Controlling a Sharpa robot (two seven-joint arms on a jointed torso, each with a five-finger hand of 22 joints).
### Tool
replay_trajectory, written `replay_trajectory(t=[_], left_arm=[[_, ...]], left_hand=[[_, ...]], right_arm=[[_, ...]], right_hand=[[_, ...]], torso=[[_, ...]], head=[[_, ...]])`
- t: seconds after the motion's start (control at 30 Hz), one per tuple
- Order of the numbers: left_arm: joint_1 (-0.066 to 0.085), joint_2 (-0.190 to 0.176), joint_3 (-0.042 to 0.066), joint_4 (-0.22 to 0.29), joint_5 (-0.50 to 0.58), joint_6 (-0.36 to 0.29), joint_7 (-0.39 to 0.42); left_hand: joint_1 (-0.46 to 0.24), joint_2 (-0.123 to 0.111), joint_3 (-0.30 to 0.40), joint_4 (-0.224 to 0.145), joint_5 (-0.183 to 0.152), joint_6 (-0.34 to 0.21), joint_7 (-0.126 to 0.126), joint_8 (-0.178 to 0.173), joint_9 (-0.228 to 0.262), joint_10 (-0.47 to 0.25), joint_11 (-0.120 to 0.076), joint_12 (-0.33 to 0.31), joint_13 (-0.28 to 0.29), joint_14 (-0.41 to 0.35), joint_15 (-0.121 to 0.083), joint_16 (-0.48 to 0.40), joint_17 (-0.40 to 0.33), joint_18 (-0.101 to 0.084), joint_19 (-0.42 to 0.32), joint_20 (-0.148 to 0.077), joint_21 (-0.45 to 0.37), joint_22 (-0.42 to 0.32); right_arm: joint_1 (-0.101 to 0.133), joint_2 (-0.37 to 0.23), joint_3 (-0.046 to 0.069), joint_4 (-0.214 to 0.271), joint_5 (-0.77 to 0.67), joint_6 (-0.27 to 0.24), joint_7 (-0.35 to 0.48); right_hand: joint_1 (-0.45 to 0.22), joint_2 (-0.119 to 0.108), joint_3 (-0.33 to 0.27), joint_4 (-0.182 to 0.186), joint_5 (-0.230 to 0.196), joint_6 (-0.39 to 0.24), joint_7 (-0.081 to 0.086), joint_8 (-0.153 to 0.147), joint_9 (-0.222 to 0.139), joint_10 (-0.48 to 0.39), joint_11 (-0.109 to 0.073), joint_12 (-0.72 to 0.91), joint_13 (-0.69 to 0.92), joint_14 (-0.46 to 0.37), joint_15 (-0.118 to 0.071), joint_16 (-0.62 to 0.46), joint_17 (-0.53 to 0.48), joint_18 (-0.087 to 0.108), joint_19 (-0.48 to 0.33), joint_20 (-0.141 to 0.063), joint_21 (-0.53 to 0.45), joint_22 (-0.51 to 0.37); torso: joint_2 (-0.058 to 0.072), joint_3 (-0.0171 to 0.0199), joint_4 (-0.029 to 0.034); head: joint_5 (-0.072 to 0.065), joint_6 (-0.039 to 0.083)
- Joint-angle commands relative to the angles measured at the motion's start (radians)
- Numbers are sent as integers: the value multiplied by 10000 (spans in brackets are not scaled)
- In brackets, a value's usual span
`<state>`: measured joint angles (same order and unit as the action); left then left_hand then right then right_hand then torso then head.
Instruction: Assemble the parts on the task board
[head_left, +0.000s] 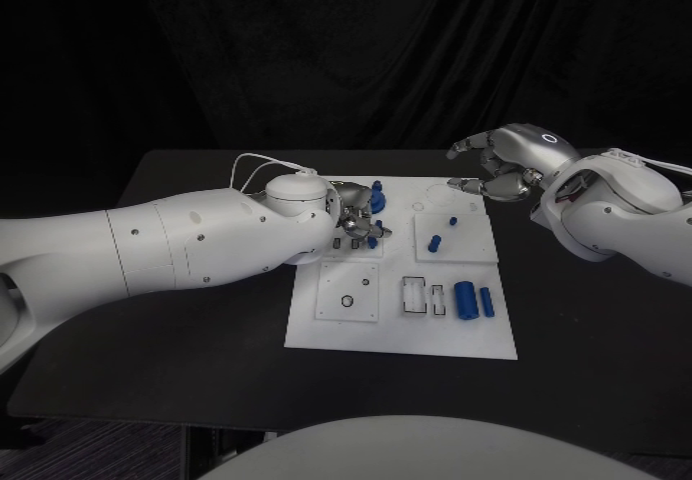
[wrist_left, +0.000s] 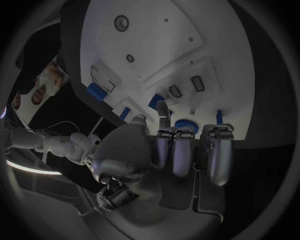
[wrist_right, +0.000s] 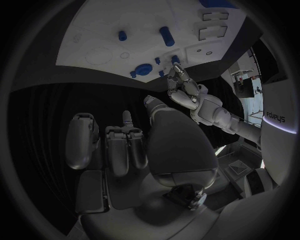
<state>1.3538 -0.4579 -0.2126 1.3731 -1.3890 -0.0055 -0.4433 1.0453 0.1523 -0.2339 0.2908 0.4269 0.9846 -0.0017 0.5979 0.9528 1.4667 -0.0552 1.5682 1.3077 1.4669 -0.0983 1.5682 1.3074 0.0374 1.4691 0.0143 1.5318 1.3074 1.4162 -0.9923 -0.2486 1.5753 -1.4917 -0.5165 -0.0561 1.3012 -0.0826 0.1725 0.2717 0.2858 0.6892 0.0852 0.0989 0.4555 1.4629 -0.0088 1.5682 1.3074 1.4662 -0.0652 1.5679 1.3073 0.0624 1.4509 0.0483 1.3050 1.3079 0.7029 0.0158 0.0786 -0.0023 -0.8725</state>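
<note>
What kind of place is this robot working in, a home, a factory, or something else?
Most likely a robotics lab or demo booth, not a home. A black table backed by a dark curtain carries a white task board with small blue parts, and both hands, left and right, hover at its far edge.

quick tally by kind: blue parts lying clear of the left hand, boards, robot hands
blue parts clear of the hand: 4
board: 1
robot hands: 2
total: 7
More blue shows at the left hand, partly hidden, so it is not counted.
</note>
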Motion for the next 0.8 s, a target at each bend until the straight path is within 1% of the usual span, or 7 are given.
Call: replay_trajectory(t=[0.03, 0.17, 0.33, 0.47, 0.57, 0.8], left_arm=[[-32, 45, 8, -18, -26, 28, 237], [-55, 71, 8, -49, -26, 10, 291], [-84, 101, 8, -90, -26, 51, 327], [-105, 125, 8, -124, -26, 77, 360], [-115, 143, 8, -146, -26, 75, 399], [-128, 194, 8, -220, -26, 79, 471]], left_hand=[[148, 8, 37, -62, 9, 42, -2, -64, 28, 1041, -96, 26, 2631, 1039, -93, 26, 2634, -141, 418, -72, -26, 1761], [183, 3, 45, -66, 10, 44, -4, -84, 41, 1041, -99, 26, 2631, 1039, -96, 26, 2634, -142, 421, -76, -26, 1764], [458, -35, 121, -104, 12, 65, -12, -227, 124, 1041, -111, 26, 2631, 1039, -110, 26, 2634, -142, 424, -94, -37, 1760], [589, -51, 159, -118, 12, 80, -14, -302, 161, 1041, -113, 26, 2631, 1039, -114, 26, 2634, -141, 425, -99, -43, 1758], [659, -55, 183, -124, 12, 85, -12, -349, 180, 1041, -113, 26, 2631, 1039, -114, 26, 2634, -137, 414, -101, -55, 1740], [851, -84, 240, -149, 11, 72, 6, -524, 197, 1041, -101, 26, 2631, 1039, -108, 26, 2634, -134, 408, -99, -68, 1729]], right_arm=[[-21, -12, 7, 10, -21, 47, -199], [-21, -22, 7, 19, -21, 58, -211], [-21, -20, 7, 27, -21, 81, -227], [-21, -17, 7, 33, -21, 94, -238], [-20, -20, 7, 39, -21, 107, -244], [-20, -29, 7, 46, -21, 144, -266]], right_hand=[[6, 59, 0, 33, -24, 76, 5, 41, -9, 1078, 67, 26, 2634, 1046, 55, 29, 2635, -69, 47, 33, 32, 1899], [6, 59, 0, 33, -24, 76, 5, 41, -9, 1078, 67, 26, 2634, 1046, 55, 29, 2635, -69, 47, 33, 32, 1899], [6, 59, 0, 33, -24, 76, 5, 41, -9, 1078, 67, 26, 2634, 1046, 55, 29, 2635, -69, 47, 33, 32, 1899], [1, 61, -6, 36, -22, 118, 12, 44, -25, 1078, 73, 26, 2634, 1046, 60, 29, 2635, -66, 42, 37, 18, 1894], [1, 61, -6, 36, -22, 118, 12, 44, -25, 1078, 73, 26, 2634, 1046, 60, 29, 2635, -66, 42, 37, 18, 1894], [39, 56, 2, 7, -17, 143, 17, 37, -45, 1078, 78, 26, 2634, 1046, 64, 29, 2635, -60, 33, 41, -7, 1887]], torso=[[5, 10, 18], [12, 10, 22], [23, 5, 11], [12, 10, 7], [9, 17, 15], [2, 16, 19]], head=[[-12, -1], [-15, -1], [3, -1], [5, -1], [-5, -1], [-40, -1]])
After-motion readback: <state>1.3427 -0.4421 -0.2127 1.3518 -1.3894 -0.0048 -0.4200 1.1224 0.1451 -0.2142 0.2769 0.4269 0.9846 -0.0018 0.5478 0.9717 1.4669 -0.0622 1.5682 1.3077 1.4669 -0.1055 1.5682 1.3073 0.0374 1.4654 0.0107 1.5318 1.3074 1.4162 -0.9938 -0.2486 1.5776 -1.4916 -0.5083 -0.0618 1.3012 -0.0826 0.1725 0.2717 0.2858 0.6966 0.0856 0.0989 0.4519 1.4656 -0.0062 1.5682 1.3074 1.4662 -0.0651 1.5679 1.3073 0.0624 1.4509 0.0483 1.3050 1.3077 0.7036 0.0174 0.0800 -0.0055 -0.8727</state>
